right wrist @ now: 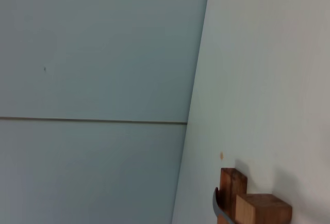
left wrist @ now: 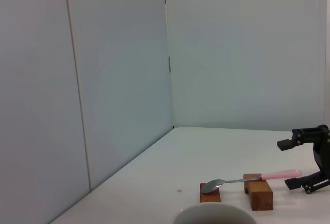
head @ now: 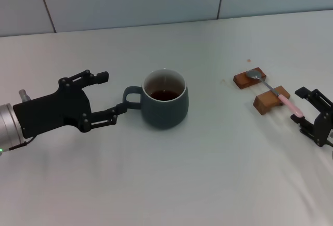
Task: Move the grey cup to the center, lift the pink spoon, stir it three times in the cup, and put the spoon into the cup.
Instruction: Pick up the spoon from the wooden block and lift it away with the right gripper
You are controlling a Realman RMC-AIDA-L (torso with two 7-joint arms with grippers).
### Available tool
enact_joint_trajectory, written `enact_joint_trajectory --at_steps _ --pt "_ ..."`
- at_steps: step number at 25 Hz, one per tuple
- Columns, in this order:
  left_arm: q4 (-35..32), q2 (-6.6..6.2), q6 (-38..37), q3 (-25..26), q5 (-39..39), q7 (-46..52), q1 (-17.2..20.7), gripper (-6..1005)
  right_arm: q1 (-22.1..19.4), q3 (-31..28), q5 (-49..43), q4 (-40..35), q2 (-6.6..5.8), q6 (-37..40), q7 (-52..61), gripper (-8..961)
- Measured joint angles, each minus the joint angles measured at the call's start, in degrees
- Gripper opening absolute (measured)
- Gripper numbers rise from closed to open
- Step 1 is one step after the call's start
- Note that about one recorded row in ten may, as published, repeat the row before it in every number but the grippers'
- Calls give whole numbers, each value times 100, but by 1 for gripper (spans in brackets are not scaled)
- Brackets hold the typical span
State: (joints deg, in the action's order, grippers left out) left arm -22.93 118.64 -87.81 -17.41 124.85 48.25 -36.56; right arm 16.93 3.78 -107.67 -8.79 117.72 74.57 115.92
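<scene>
Grey cup (head: 165,99) sits upright near table (head: 171,184) centre, dark brown liquid inside, loop handle pointing toward robot's left. Left gripper (head: 111,95) is spread wide beside that handle; one finger's tip lies right by the handle, the other is well clear behind. No firm grip can be made out.

Pink spoon (head: 276,93) lies across two wooden blocks (head: 261,90) on robot's right, silver bowl on far block, pink handle over near block & sticking out past it. Right gripper (head: 308,113) is at the handle end, fingers parted w/ the handle tip between them, not closed on it.

No brands, labels or writing readable anywhere.
</scene>
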Motion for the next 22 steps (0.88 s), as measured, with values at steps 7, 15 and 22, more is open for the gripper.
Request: enact_joint_trajectory --at_steps 7,15,22 --pt "-5 -6 -7 1 -6 -1 9 843 91 14 -17 0 30 -34 -5 828" --pt "-16 -8 -8 1 6 1 18 843 104 80 -19 9 48 -98 40 791" --pt "-18 -15 -5 1 22 1 36 842 76 79 -18 9 78 -145 48 515"
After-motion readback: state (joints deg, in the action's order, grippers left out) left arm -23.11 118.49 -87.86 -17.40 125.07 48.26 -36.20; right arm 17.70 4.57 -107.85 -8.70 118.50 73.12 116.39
